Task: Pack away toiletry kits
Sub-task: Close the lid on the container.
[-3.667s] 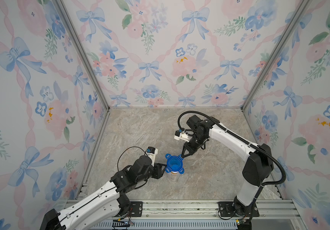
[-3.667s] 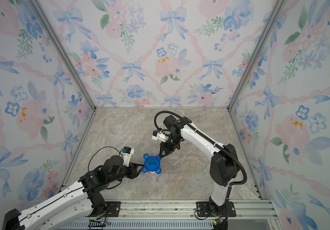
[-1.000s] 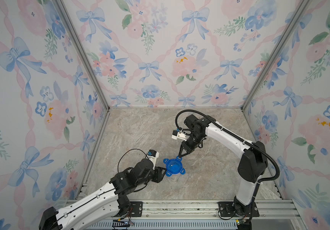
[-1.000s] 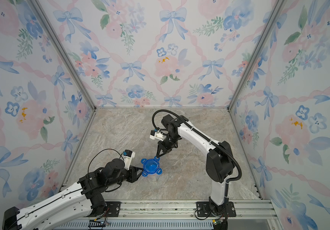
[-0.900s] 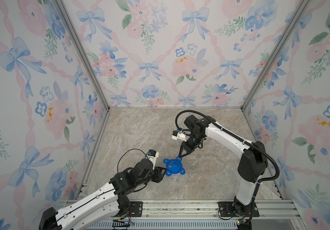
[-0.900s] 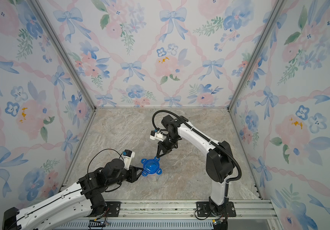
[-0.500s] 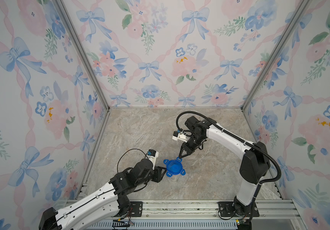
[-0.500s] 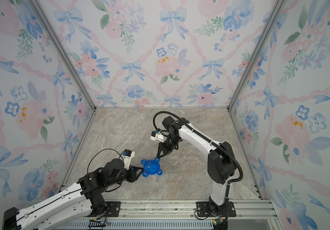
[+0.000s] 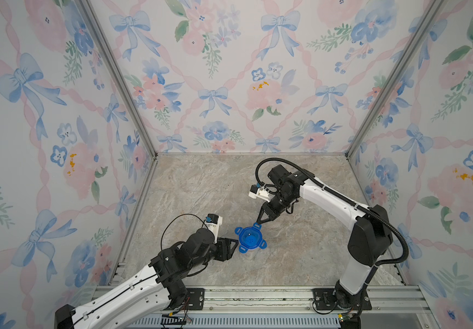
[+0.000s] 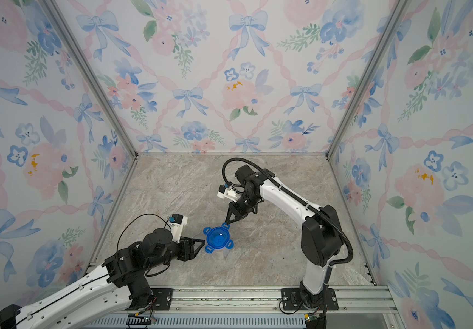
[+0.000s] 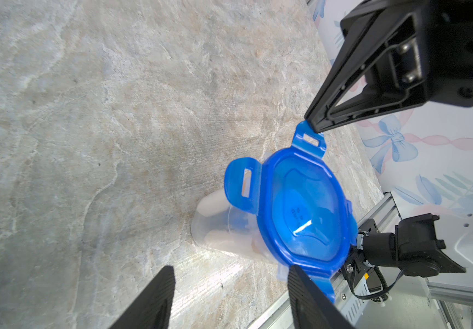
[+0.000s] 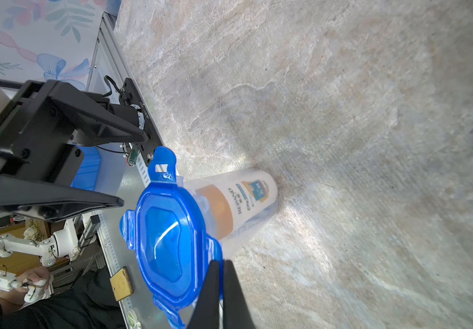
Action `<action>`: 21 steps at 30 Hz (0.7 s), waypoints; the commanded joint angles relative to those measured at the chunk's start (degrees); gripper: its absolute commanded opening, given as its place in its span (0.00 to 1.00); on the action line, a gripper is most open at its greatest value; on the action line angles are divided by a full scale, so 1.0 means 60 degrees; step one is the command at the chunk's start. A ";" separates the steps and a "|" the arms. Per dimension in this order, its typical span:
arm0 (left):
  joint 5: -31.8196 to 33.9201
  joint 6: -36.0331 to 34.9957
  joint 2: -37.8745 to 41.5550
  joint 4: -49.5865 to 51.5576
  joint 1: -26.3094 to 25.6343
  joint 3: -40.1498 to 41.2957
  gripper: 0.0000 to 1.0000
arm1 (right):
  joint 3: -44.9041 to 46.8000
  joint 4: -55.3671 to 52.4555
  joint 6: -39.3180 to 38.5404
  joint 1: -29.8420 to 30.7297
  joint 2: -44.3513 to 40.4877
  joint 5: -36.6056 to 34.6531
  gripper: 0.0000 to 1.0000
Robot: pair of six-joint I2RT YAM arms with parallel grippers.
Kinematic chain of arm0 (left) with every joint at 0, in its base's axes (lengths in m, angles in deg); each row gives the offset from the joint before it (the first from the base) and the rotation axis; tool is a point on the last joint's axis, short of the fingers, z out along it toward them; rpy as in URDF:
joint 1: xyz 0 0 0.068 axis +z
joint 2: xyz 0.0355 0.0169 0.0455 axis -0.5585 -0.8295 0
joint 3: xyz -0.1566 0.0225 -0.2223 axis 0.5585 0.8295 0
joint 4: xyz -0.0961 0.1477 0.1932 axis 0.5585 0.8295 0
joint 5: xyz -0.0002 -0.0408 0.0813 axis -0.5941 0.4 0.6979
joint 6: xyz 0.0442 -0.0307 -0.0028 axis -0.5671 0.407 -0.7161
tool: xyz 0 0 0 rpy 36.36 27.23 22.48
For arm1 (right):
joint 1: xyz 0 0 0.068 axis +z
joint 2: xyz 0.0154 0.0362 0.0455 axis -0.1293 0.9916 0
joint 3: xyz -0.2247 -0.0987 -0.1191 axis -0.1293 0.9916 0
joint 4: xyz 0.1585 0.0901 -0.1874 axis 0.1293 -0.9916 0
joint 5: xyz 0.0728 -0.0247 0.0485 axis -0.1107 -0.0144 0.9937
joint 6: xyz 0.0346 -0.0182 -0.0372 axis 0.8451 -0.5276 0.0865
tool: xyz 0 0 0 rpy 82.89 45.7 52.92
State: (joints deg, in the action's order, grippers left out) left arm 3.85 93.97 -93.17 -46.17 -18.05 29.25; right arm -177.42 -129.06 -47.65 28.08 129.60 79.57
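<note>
A translucent cup (image 12: pixel 261 199) stands upright on the table, with a blue lid (image 9: pixel 249 239) (image 10: pixel 218 237) on it whose four clip tabs stick out. Through the cup wall I see the toiletry kits (image 12: pixel 238 202): a white tube with an orange band and blue print. My left gripper (image 9: pixel 234 249) (image 11: pixel 229 272) is open, with its fingers on either side of the cup's left flank and not touching it. My right gripper (image 9: pixel 256 223) (image 12: pixel 219 263) is shut, and its tips rest against the lid's far right tab (image 11: pixel 309 139).
The cup stands near the front middle of the marble-patterned table (image 9: pixel 201 188). An aluminium rail (image 9: pixel 258 296) runs along the front edge, where both arm bases are mounted. Floral walls close in the left, back and right sides.
My left gripper's jaws have spread apart from the cup. The right gripper stays shut at the lid tab. The cup and lid have barely shifted.
</note>
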 commanded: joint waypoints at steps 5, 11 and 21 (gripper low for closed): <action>-0.0539 -0.0581 -0.0929 0.0087 -0.0052 -0.0684 0.78 | 0.0947 0.1128 0.0898 -0.0019 -0.0825 0.0205 0.06; -0.0621 -0.0772 -0.1227 -0.0064 -0.0048 -0.0690 0.74 | 0.1324 0.1477 0.1054 0.0037 -0.0971 0.0190 0.06; -0.0627 -0.0688 -0.1288 -0.0138 -0.0050 -0.0467 0.69 | 0.1494 0.1618 0.0990 -0.0024 -0.1073 0.0166 0.07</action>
State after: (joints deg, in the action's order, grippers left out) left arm 0.68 90.89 -100.71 -46.48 -18.16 26.32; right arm -169.03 -119.95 -41.91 28.14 124.11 79.98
